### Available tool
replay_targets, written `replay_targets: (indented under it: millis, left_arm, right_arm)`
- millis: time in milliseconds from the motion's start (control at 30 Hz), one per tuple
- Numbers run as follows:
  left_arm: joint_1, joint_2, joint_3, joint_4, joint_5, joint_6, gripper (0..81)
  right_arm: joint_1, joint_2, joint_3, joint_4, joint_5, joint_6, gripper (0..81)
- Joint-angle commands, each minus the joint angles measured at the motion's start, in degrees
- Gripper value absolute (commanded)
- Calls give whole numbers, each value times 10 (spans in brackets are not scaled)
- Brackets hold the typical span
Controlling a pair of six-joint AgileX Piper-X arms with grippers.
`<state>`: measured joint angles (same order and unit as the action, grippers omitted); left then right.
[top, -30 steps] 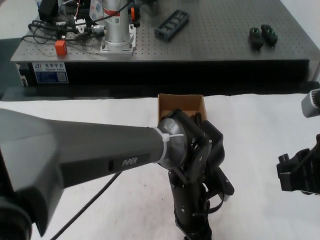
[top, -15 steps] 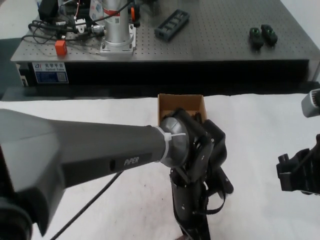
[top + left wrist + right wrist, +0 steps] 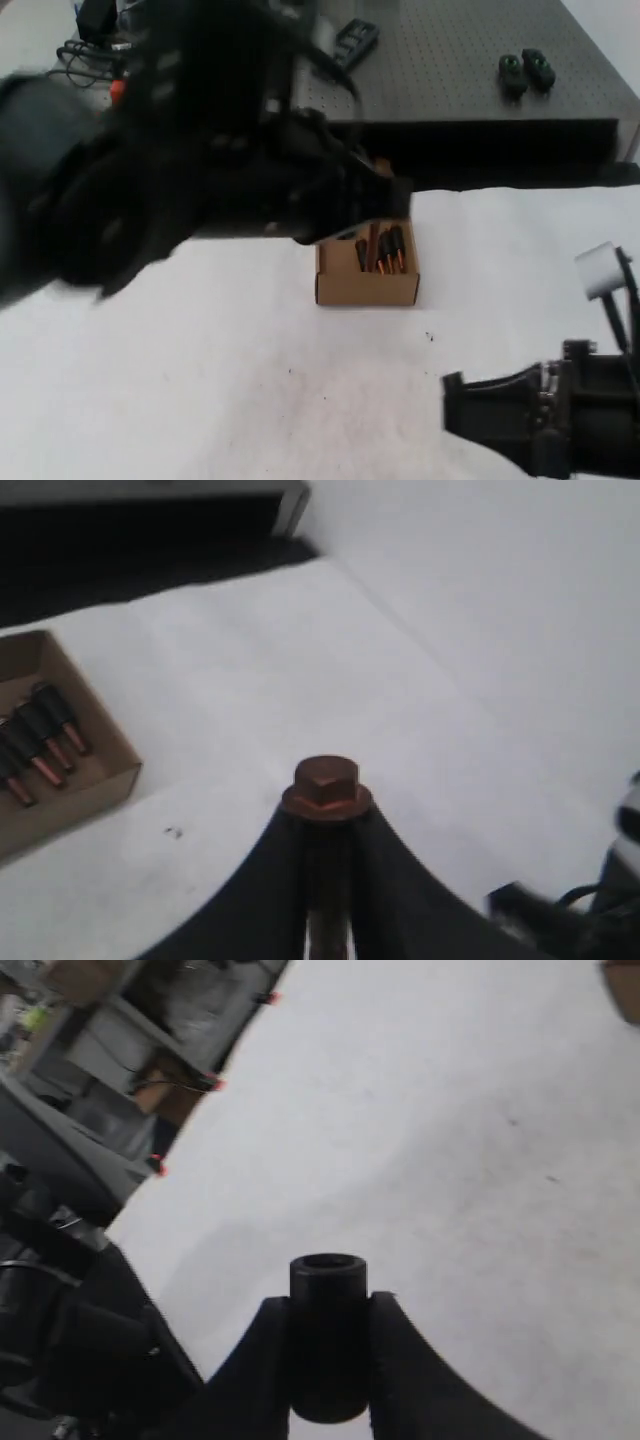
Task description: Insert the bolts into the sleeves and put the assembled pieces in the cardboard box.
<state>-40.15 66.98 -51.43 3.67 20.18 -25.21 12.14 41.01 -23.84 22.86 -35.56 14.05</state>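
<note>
A copper bolt (image 3: 325,785) with a hexagonal head stands upright in my left gripper (image 3: 327,825), which is shut on its shank. My right gripper (image 3: 328,1312) is shut on a black sleeve (image 3: 328,1278) whose open bore faces up. The cardboard box (image 3: 366,288) sits on the white cloth at mid-bench and holds several assembled pieces (image 3: 383,248), black with copper ends. In the left wrist view the box (image 3: 95,785) lies off to one side, well away from the bolt. The left arm (image 3: 200,170) is a blurred dark mass above and left of the box. The right arm (image 3: 540,415) is low at the near right.
A perforated metal bench (image 3: 470,60) runs along the back, carrying two small black parts (image 3: 525,72), a black tray (image 3: 355,35) and cables. White cloth (image 3: 200,380) covers the near surface. The other arm's dark body (image 3: 60,1350) appears in the right wrist view.
The left arm has swung up and to the left, away from the front of the box, uncovering its contents. The right arm has come further into view at the near right.
</note>
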Motion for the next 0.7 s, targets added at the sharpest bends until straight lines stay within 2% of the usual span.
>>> replay_targets:
  millis: [0, 100, 200, 467, 667]
  left_arm:
    - [2, -19, 7, -46, 16, -24, 7]
    - [3, -50, 23, -58, 21, -33, 7]
    - [3, -59, 23, -55, 32, -33, 7]
    - [3, -59, 23, -47, 32, -33, 7]
    - [3, -59, 23, -47, 5, -32, 7]
  right_arm:
    - [104, 46, 12, -239, -23, 95, 39]
    - [142, 91, -11, -306, -23, 109, 39]
    - [158, 133, -46, -320, -20, 108, 39]
    - [160, 157, -92, -336, 16, 78, 39]
    - [160, 157, -92, -303, 35, 65, 39]
